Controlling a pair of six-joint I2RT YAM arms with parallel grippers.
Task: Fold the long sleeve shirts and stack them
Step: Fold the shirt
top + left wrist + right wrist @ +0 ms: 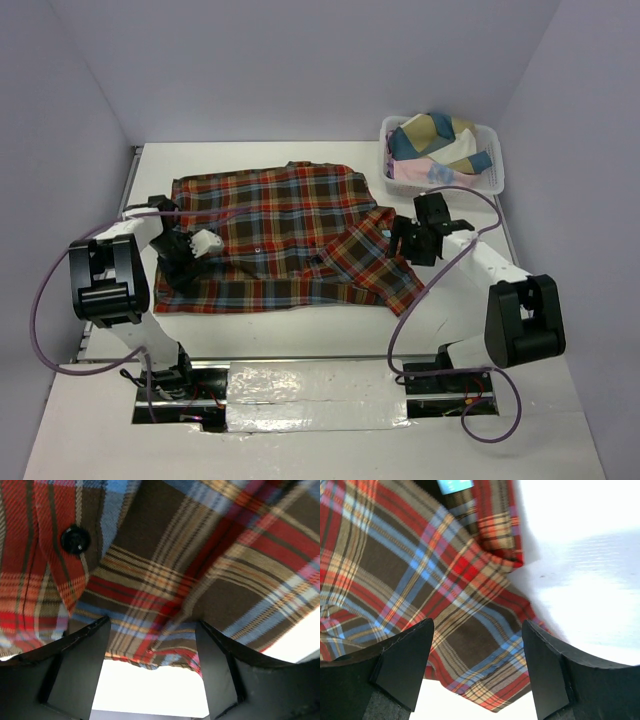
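Note:
A red-orange, brown and blue plaid long sleeve shirt (290, 230) lies spread on the white table, its right sleeve folded across the body. My left gripper (190, 250) is open over the shirt's left edge; the left wrist view shows the plaid cloth (190, 565), a black button (75, 539) and the cloth's edge between the open jaws. My right gripper (405, 240) is open over the folded sleeve at the shirt's right side; the right wrist view shows plaid cloth (420, 570) with its corner between the open jaws, nothing gripped.
A white lattice basket (492, 176) with several folded cloths in blue, tan and pink stands at the back right. Bare white table (300, 330) runs along the shirt's near edge. Purple cables loop beside both arms.

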